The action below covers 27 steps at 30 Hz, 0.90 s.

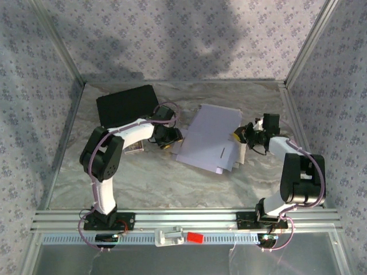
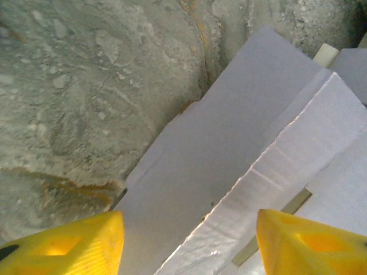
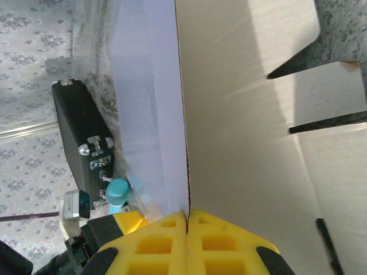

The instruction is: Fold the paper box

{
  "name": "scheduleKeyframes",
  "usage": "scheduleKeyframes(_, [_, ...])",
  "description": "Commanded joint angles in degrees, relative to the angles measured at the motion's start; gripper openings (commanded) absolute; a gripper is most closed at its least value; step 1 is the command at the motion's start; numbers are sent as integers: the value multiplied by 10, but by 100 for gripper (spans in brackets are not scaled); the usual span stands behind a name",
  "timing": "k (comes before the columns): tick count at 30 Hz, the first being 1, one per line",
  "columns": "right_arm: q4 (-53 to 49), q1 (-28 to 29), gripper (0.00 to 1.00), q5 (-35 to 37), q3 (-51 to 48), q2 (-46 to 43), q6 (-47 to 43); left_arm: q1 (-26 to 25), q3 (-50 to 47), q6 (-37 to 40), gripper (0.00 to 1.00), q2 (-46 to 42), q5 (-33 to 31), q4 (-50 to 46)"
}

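From above, the white, partly flattened paper box lay near the middle of the grey marbled bench, its panels spread and its long side running from the near left to the far right. The left tool sat at the box's left edge and the right tool at its right edge, the two facing each other across it. A black rectangular hard case lay flat at the far left of the bench, just behind the left arm. In the left wrist view, the left tool was released: its yellow fingers stood wide apart at the bottom corners, with a white flap of the paper box lying between them and the bench beyond. In the right wrist view, the right tool was clenched, its yellow pads pressed together on the thin edge of an upright panel of the paper box. The black case showed to the left, with a small teal-capped object just beside it.
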Motion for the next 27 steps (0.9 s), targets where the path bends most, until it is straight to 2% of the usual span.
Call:
scheduleKeyframes(1, [-31,-1,0,11,25,-17,29,-1,20,-5,66,-61,-26,-48])
scheduleKeyframes(8, [-61,-1,0,14,62,-10,102,10,-58,-119,78,-156,32,-25])
scheduleKeyframes(12, [-87,0,0,11,90,2,123,15,-128,-214,82,-184,69,79])
scheduleKeyframes(16, [-110,-1,0,5,111,13,134,12,-178,-317,84,-169,89,194])
scheduleKeyframes(21, [-123,-3,0,3,117,22,150,-6,-245,-430,85,-153,63,352])
scheduleKeyframes(27, [-141,-6,0,-4,125,29,170,-20,-265,-452,84,-114,52,433])
